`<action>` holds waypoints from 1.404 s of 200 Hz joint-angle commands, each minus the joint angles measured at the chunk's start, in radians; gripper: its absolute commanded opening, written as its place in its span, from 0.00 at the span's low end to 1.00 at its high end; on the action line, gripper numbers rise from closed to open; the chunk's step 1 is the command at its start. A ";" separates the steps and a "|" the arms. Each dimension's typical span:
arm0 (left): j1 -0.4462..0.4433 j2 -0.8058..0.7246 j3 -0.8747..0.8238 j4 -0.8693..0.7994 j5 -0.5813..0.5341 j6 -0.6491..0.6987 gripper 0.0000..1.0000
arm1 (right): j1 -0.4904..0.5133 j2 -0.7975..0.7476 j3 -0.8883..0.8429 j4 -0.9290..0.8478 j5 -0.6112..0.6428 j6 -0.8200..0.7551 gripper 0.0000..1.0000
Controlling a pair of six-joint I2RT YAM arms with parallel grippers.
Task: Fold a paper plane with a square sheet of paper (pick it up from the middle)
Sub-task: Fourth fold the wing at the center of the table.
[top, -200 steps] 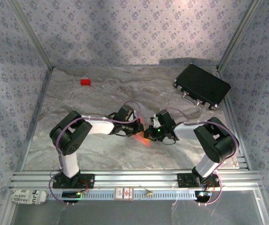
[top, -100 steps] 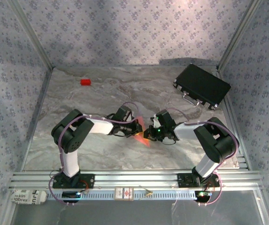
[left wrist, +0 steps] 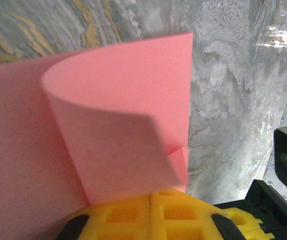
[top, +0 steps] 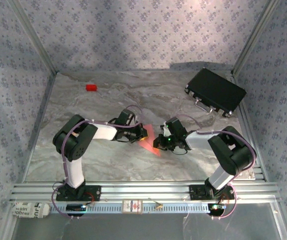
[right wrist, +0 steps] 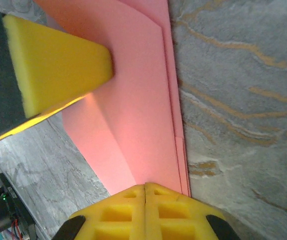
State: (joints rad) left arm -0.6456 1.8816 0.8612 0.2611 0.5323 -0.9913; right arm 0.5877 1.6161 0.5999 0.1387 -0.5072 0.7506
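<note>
Square sheet of paper [top: 152, 143], salmon-pink, plain and unmarked, partly folded. From above you see it as a narrow pointed wedge near the middle of the marbled grey worktop [top: 98, 107], between the tips of the two arms.

Left wrist view: one layer of the sheet [left wrist: 123, 125] curls over in a smooth open roll, not pressed flat. A straight edge runs down its right side, and a second layer spreads behind it to the left. The left jaws are closed on the lower end of this roll, their yellow pads [left wrist: 123, 215] meeting with the paper pinched between them.

Right wrist view: the sheet [right wrist: 138, 110] shows two or three stacked layers. Their long edges lie nearly parallel and just beside one another along the right, with a soft crease running down the middle. The right jaws are likewise closed on the near end of the paper. A yellow pad [right wrist: 58, 60] of the left jaws touches the sheet at upper left.

Containers: a black rectangular case [top: 216, 91] lies shut at the far right corner of the worktop, set askew, with metal fittings on its near edge. You cannot tell what it contains. A small red block [top: 91, 87] sits at the far left, well apart from the paper.
</note>
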 commanded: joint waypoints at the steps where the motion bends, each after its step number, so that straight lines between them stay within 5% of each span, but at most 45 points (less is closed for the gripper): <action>1: 0.035 0.027 0.009 -0.043 -0.055 0.038 0.02 | -0.002 0.020 -0.060 -0.231 0.101 -0.028 0.00; 173: 0.121 0.052 0.056 -0.073 -0.042 0.090 0.02 | -0.012 0.002 -0.069 -0.261 0.115 -0.063 0.00; 281: 0.179 0.077 0.179 -0.300 -0.105 0.149 0.01 | -0.013 -0.016 -0.054 -0.283 0.100 -0.079 0.00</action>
State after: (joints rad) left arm -0.4927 1.9259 0.9928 0.0788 0.5369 -0.8917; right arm 0.5800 1.5768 0.5873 0.0879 -0.4744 0.6991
